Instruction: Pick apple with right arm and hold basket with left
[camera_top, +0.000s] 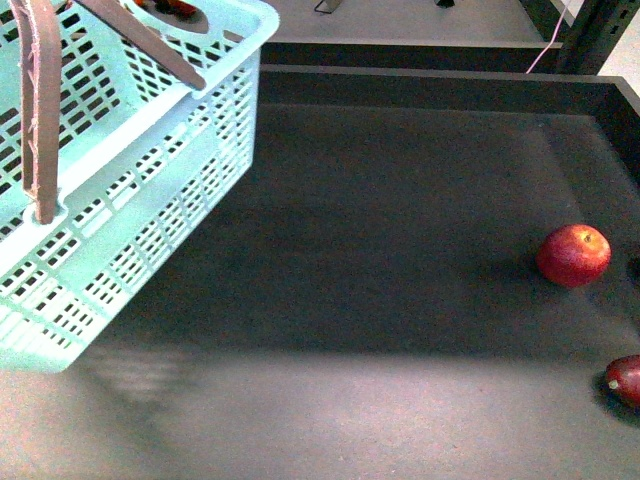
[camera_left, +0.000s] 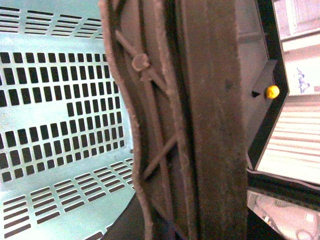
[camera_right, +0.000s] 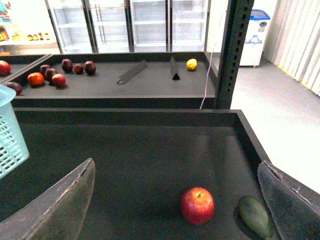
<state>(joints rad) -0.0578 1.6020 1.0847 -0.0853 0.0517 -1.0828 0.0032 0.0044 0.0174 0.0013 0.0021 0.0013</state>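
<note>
Resting on the dark matte shelf floor (camera_top: 380, 250), toward its right side: round bright red apple (camera_top: 573, 255), near but apart from a smaller dark maroon fruit (camera_top: 625, 380). Item: right gripper (camera_right: 176, 164), spread wide, empty, short of the apple. Item: large pale mint-blue slotted plastic basket (camera_top: 150, 170), tilted, far left. State of left gripper: closed, holding the basket; brownish handles (camera_left: 215, 120) fill its view.
</note>
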